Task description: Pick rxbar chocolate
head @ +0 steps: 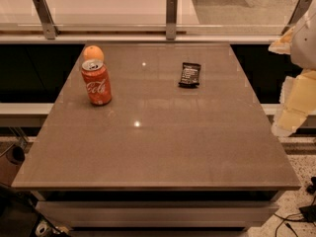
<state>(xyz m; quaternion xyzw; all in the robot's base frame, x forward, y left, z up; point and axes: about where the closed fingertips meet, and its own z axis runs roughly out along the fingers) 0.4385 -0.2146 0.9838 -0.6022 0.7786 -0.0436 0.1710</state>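
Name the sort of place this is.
Probably an office or lab hall: glass balustrade on metal posts behind a glossy grey-brown table, cables on speckled floor. The pale gripper hangs beside the table's right edge.

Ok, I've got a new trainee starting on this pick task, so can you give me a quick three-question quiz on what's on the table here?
1. True or false: the rxbar chocolate lies flat on the table, apart from the Coca-Cola can.
2. What sits just behind the can? A) an orange B) a cup C) a second bar
3. Fill in: the gripper is at the picture's ___ edge, beyond the table and away from the bar.
Key: 1 true; 2 A; 3 right.
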